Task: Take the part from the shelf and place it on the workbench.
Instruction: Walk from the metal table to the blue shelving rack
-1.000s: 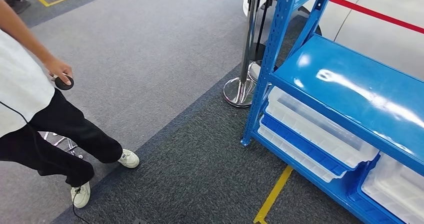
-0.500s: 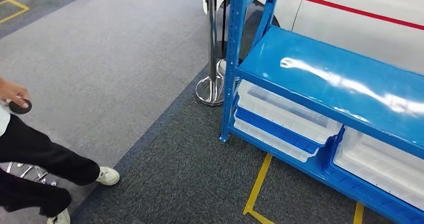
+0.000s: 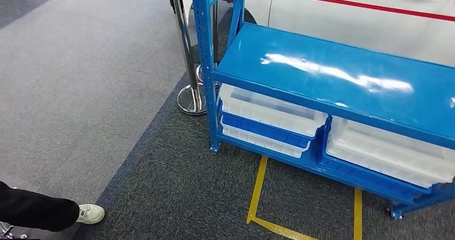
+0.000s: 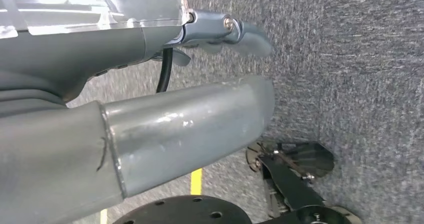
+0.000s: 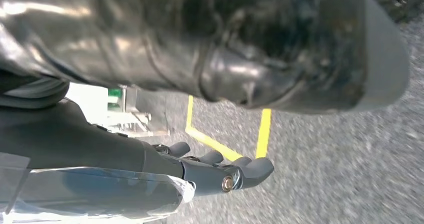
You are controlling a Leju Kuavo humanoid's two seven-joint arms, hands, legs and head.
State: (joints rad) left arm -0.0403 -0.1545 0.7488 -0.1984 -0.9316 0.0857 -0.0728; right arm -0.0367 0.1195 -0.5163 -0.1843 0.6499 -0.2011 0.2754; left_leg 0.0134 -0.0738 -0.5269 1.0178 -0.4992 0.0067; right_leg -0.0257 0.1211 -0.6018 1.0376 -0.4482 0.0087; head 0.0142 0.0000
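Hanging at the robot's sides over grey carpet, both hands hold nothing: the left hand (image 4: 165, 83) and the right hand (image 5: 200, 169) each have fingers loosely extended and apart. Ahead stands the blue shelf (image 3: 343, 79), its top board bare and shiny, with clear bins (image 3: 268, 111) stacked below. No part can be made out; it may lie inside a bin. Judged step: approaching the shelf. Next: stop facing it, find the part, then raise an arm.

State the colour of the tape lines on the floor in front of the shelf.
Yellow: the tape lines show best in the head view, before the blue shelf.
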